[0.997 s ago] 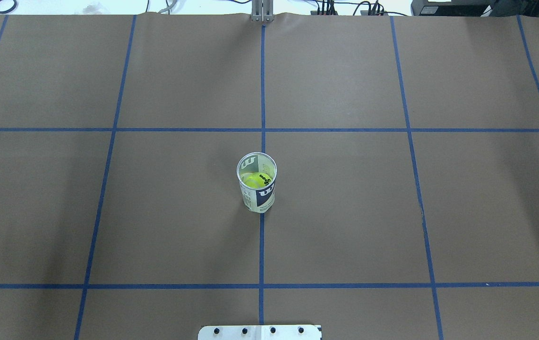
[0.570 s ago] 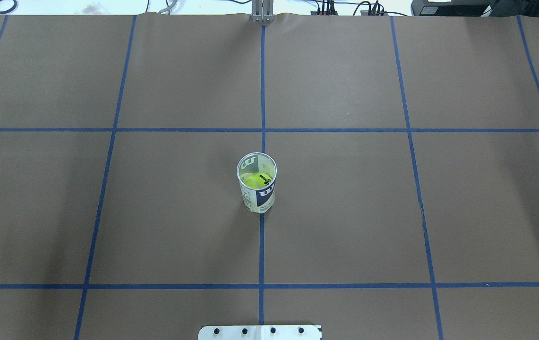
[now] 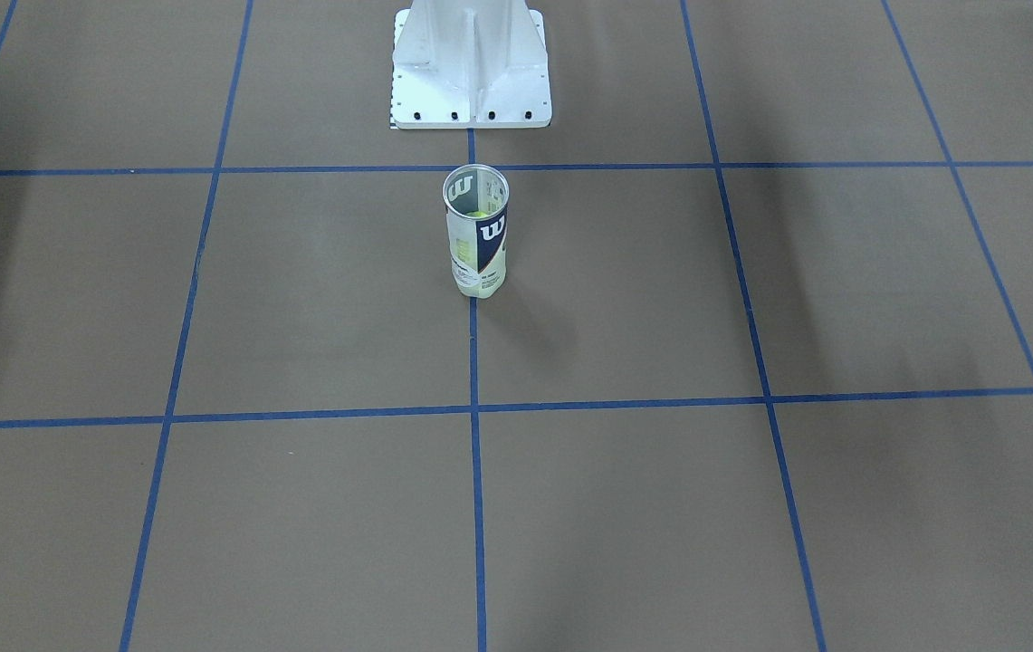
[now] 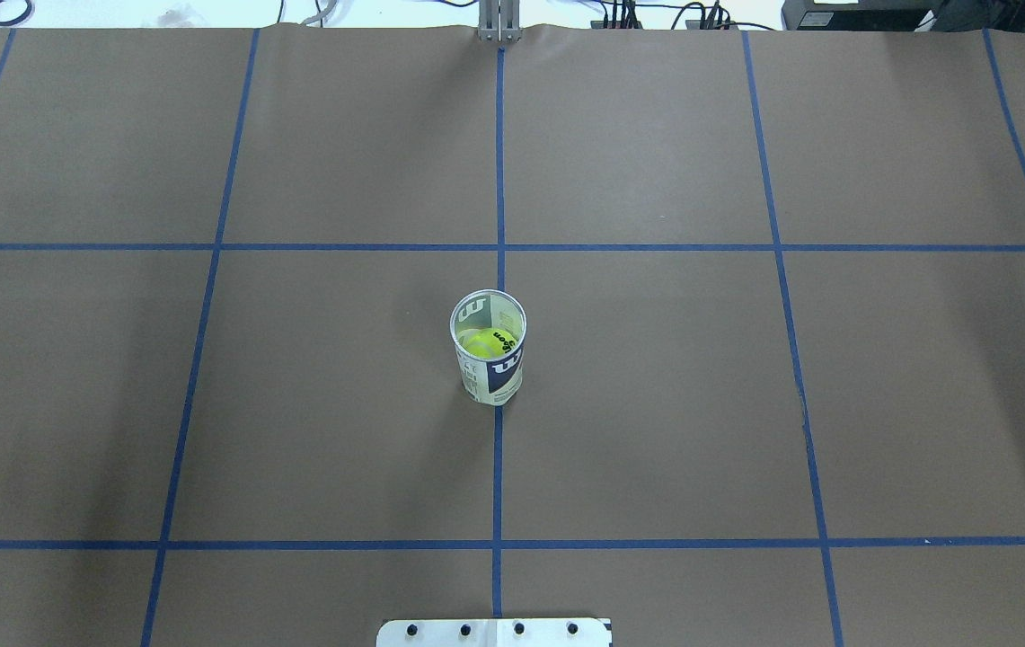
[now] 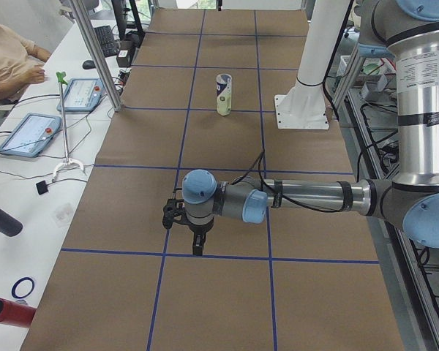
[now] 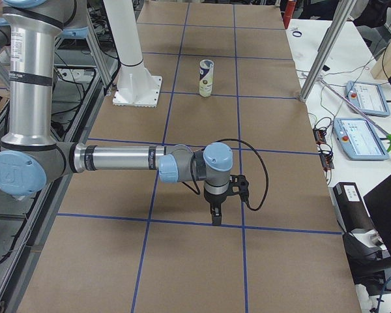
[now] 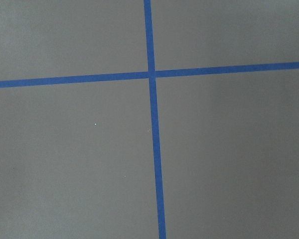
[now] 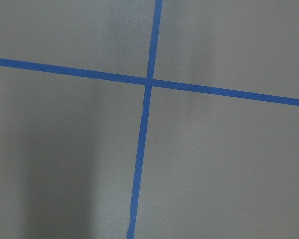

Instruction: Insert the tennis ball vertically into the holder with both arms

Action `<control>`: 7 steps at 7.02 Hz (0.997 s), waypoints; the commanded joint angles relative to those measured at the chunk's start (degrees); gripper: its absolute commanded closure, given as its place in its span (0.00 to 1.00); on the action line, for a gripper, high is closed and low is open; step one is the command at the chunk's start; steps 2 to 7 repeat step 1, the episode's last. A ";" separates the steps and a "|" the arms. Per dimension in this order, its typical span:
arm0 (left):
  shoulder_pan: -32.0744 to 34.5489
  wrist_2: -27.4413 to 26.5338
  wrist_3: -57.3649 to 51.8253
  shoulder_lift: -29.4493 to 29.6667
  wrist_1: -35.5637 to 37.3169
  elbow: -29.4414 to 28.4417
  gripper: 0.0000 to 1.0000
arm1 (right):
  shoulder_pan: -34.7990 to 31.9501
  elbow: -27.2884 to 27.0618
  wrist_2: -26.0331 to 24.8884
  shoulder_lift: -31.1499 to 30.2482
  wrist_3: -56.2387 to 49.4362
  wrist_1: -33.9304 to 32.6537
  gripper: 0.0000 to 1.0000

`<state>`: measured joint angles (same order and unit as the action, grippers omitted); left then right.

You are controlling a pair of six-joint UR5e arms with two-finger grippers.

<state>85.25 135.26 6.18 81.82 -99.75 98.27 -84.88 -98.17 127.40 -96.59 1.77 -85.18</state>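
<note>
Left tool (image 5: 197,245): hung pointing down over the table's (image 4: 656,404) near end; it was empty, its opening could not be told.
Right tool (image 6: 215,214): the same, at the opposite end.
Holder (image 4: 490,364): stood upright mid-table, well apart from both tools, ball (image 4: 488,341) inside (insertion seemingly done).
Risk: an arm sweeping across the centre could topple the slim holder and spill the ball.

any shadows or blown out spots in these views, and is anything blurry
Front-facing view: the can throws a soft shadow down and right on the table, which also carries broad faint dark bands. Overhead view: past the table's far edge it is blown out white; the ball in the can looks sharp. Right wrist view: a darker band down the left. Left wrist view: even light, tape crisp.
</note>
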 commanded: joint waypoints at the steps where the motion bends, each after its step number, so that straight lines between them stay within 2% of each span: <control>1: 0.00 0.01 -0.02 0.01 -0.01 0.08 0.01 | 0.06 0.26 0.13 -0.01 -0.01 0.10 0.00; 7: 0.00 0.01 -0.02 0.01 -0.01 0.08 0.01 | 0.06 0.26 0.13 -0.01 -0.01 0.10 0.00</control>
